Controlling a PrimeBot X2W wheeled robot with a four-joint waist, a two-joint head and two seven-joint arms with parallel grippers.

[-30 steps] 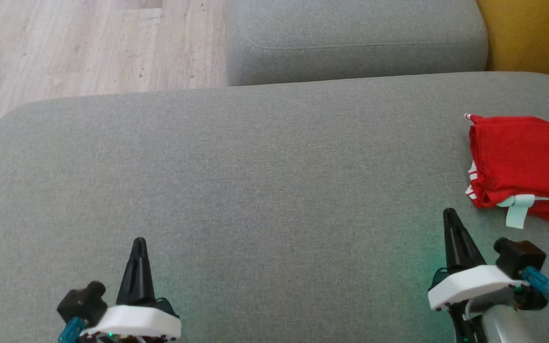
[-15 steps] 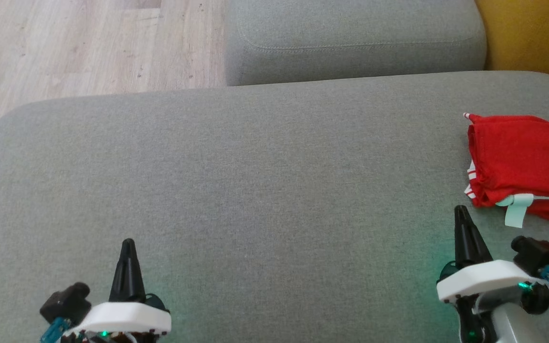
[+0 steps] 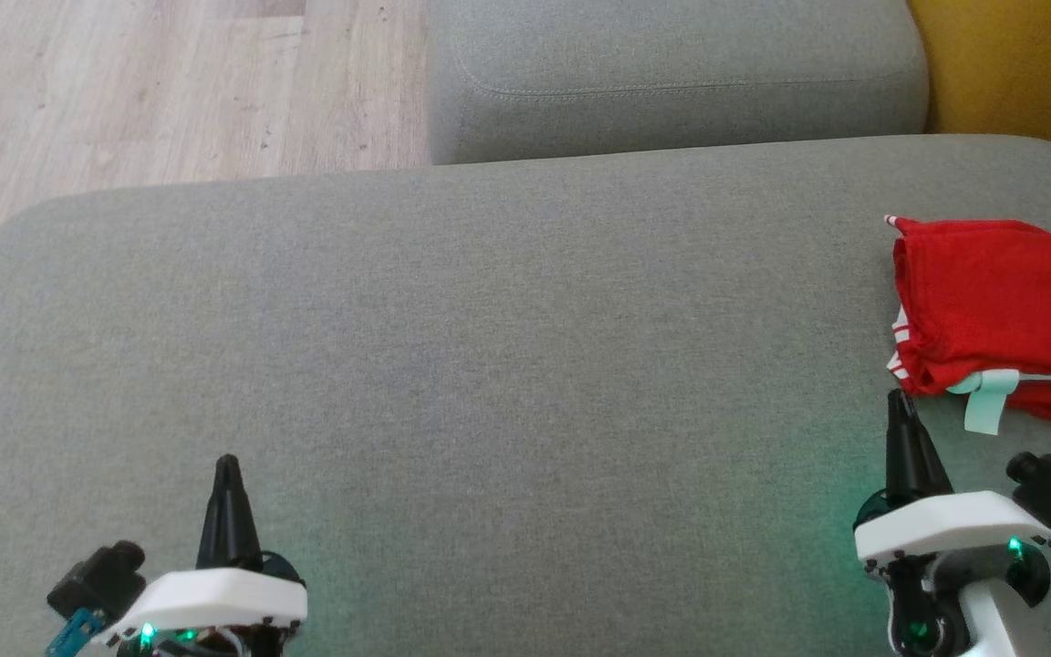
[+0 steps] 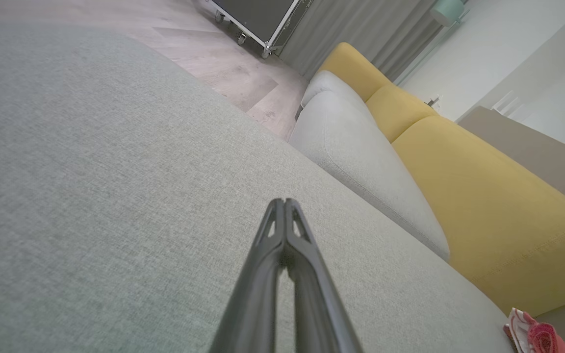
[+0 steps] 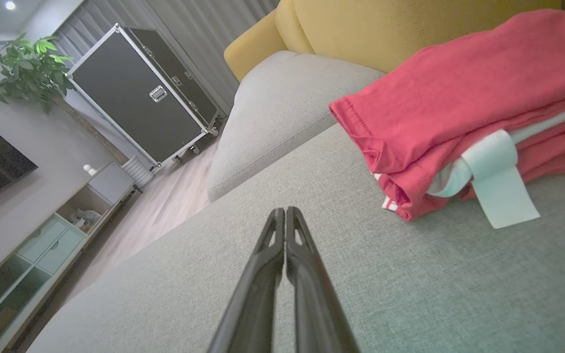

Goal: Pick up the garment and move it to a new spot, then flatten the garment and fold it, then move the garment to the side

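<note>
The left gripper (image 3: pixel 226 464) and right gripper (image 3: pixel 897 398) both have their fingers pressed together, grasping nothing. The folded red cotton garment (image 3: pixel 991 292) lies on the grey fabric sofa cushion (image 3: pixel 525 319), just beyond the right fingertips and to their right, well apart from the left ones. The head view cuts off its right end. The right wrist view reveals stacked layers and a pale mint tag (image 5: pixel 500 189).

The red garment (image 3: pixel 1000 310), folded with a pale tag sticking out, lies at the grey cushion's (image 3: pixel 489 365) right edge.
</note>
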